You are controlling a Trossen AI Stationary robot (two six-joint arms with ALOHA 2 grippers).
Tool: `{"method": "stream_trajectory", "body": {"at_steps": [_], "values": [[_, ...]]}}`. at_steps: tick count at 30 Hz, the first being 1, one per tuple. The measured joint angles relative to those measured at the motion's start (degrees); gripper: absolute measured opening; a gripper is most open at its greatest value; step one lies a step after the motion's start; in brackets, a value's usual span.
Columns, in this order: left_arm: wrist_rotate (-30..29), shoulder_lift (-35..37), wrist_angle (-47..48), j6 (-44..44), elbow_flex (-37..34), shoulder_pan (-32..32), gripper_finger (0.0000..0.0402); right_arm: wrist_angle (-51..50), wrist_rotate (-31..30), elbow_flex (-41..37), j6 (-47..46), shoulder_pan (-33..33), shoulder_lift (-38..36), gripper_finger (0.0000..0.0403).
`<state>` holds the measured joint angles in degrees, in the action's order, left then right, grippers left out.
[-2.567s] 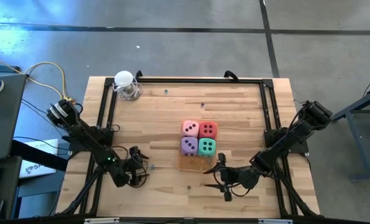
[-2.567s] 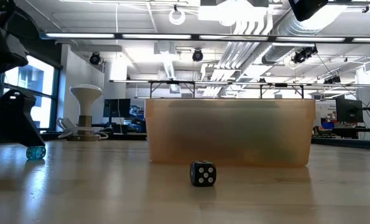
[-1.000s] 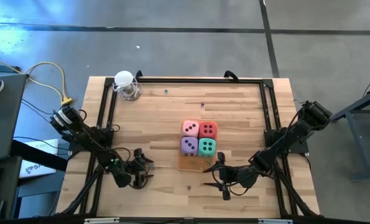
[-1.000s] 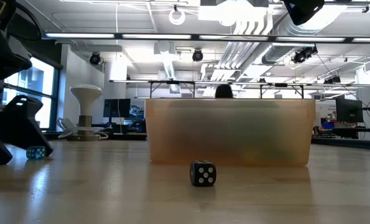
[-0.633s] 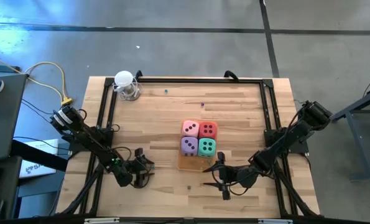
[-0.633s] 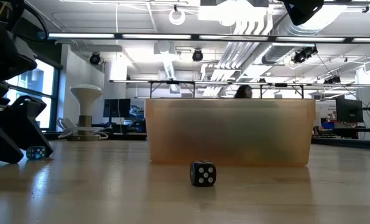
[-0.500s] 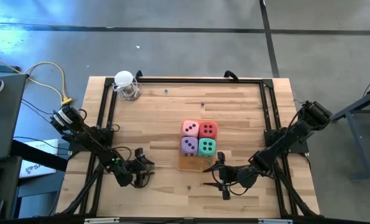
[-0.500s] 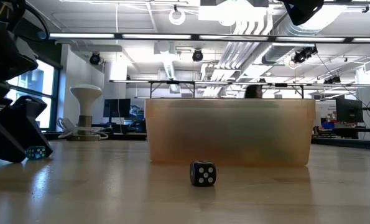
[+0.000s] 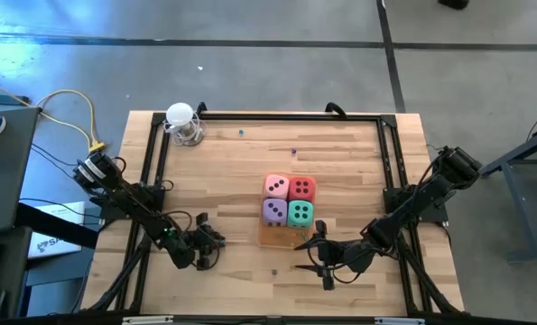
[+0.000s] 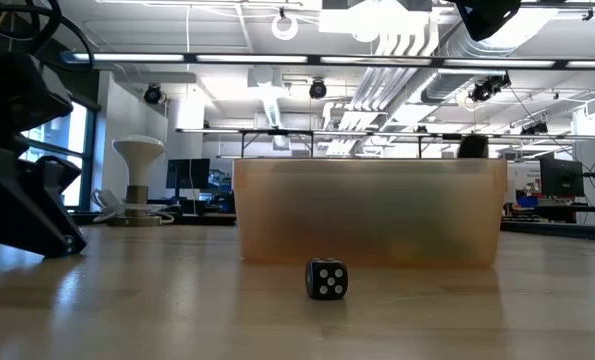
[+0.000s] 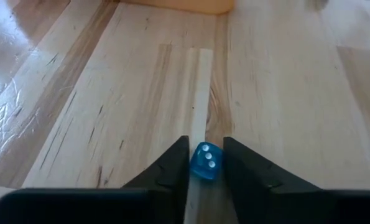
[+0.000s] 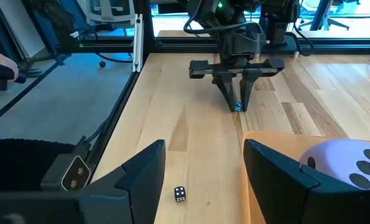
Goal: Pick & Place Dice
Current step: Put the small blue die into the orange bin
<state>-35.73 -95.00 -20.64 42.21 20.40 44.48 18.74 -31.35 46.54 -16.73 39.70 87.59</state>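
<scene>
Four big soft dice, pink (image 9: 276, 187), red (image 9: 302, 188), lilac (image 9: 274, 211) and teal (image 9: 300, 213), sit packed in a square on the orange tray (image 9: 275, 237) at mid-table. My left gripper (image 9: 212, 241) is low at the near left, shut on a small blue die (image 11: 206, 162). A small black die (image 10: 326, 279) lies on the wood in front of the tray. My right gripper (image 9: 316, 258) hangs open above the near side of the tray with nothing between its fingers. My left gripper pinches the small blue die's two opposite side faces (image 11: 194, 163) between its two fingertips (image 11: 180, 157). The fingers slant down from the table's left side. The die rests on the wood, a three-pip face up.
A white, round-topped object (image 9: 182, 124) stands at the far left corner. Black frame rails (image 9: 286, 115) run along the table's far, left and right edges. Two tiny specks (image 9: 241, 133) lie on the far part of the wood.
My left gripper's fingers have come together on the small blue die, which stays on the table. In the low view the near finger has slid across and now hides the die.
</scene>
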Motion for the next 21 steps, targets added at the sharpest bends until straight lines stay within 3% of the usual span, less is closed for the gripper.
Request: {"method": "stream_trajectory", "body": {"at_steps": [5, 11, 21], "values": [[0.02, 0.00, -0.02, -0.21, 0.00, -0.04, 0.0050, 0.00, 0.00, 0.00, 0.00, 0.00, 0.00, 0.0210], [1.03, 0.60, -1.30, -3.48, -0.11, -0.26, 0.0051, -0.02, 0.00, 0.00, -0.11, 0.00, 0.00, 0.0210], [14.26, 12.98, -5.07, -24.56, 2.65, -9.43, 0.0052, 0.02, -0.02, 0.00, -0.02, -0.02, 0.00, 0.0210]]}}
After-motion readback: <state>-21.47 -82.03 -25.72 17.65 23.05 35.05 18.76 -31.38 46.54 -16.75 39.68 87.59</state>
